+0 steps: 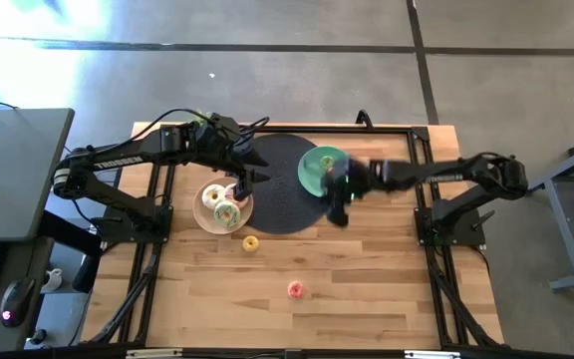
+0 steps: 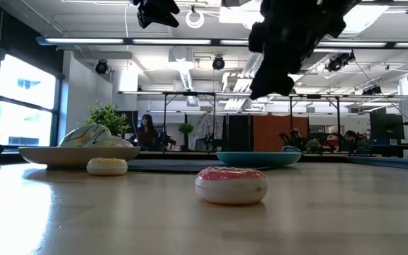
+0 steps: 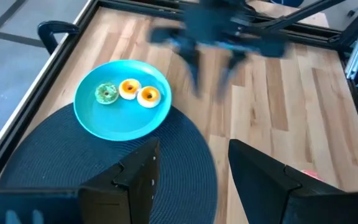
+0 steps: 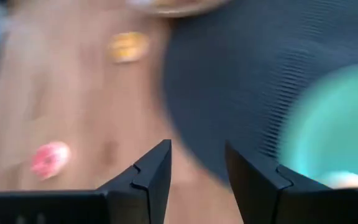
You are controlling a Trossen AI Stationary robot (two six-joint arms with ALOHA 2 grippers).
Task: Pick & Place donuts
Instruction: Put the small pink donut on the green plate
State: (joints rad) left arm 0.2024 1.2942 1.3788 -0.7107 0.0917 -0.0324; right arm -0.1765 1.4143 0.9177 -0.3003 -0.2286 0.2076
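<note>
Pale wooden table [image 1: 347,299] under a black frame, grey floor around it; the low view looks past it into an open workroom with a seated person [image 2: 147,132] far back.

Nearest the front edge: pink donut [image 1: 296,290], alone on bare wood, well apart from everything. Beyond it, yellow donut [image 1: 250,242] on the wood, just beside the beige plate [image 1: 204,220]. That plate carries larger frosted donuts [image 1: 225,210], piled close; count unclear. It sits at the left edge of a round dark mat [image 1: 282,199].

Left gripper [image 1: 241,185] hangs over the far side of the beige plate, fingers [image 3: 135,177] parted, nothing between them.

Right gripper [image 1: 340,206] is over the mat's right edge, near the teal plate, raised clear of the table in the low view. Fingers [image 4: 151,177] spread, empty.

Farthest: teal plate [image 1: 312,175] overlapping the mat's far right rim. The left wrist view shows three tiny donuts [image 3: 129,92] on it in a row: green, orange, and another orange, touching or nearly so.
</note>
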